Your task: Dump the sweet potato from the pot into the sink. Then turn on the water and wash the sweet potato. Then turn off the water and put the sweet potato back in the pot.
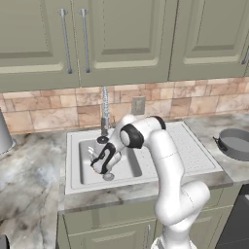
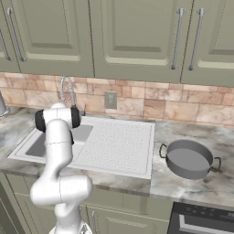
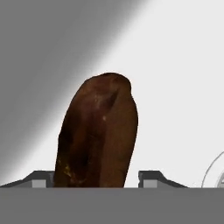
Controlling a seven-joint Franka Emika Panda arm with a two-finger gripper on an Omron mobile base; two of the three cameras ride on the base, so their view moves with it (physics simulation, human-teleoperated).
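Brown, firm sweet potato [image 3: 98, 133] sits between your end effector [image 3: 94, 177] tips; grip unconfirmed — clamp its thick middle, wet skin may slip.

Left and right base views: behind the arm, facing forward and down, sharing the sink [image 1: 146, 172] [image 2: 27, 148] and pot [image 1: 237, 144] [image 2: 189, 159]. Hand view: very near the sweet potato [image 3: 98, 138].

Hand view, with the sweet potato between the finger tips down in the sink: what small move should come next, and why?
Probably finish closing the gripper on the sweet potato. It sits between the two finger tips, with a gap showing at the right one, so a firm hold is not evident. The pot waits empty on the counter beside the sink; lifting comes after.
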